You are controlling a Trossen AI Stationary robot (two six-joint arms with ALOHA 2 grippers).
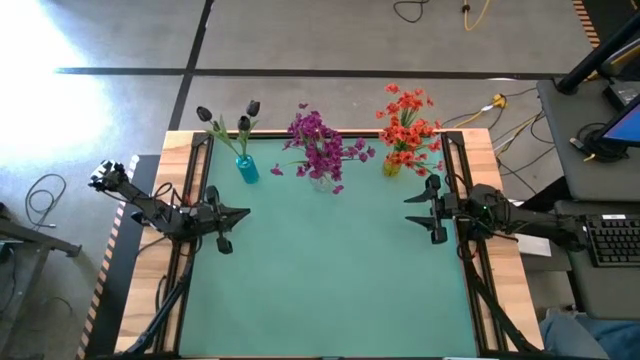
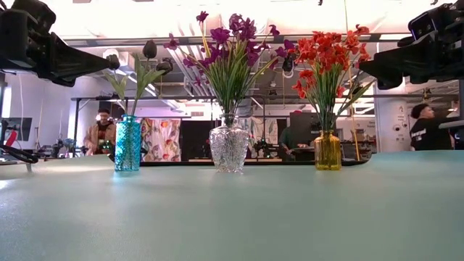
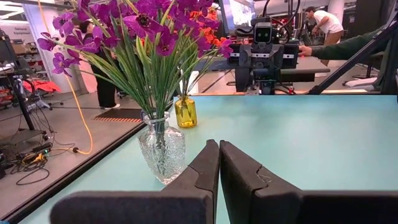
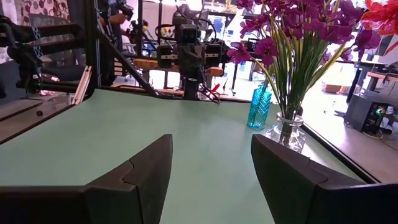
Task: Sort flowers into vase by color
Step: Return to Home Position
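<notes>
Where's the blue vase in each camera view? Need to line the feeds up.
High view: blue vase at the table's far edge, leftmost of three vases.
Low view: blue vase left of centre, again leftmost.
Left wrist view: not in it.
Right wrist view: blue vase just beyond the clear vase.
Shared landmark: the clear vase with purple flowers, middle of the row, shows in all four views.

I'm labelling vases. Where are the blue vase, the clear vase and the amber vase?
blue vase (image 2: 127,145), low view, middle of its body.
clear vase (image 2: 228,149), low view, middle of its belly.
amber vase (image 2: 327,152), low view, middle of its body.
</notes>
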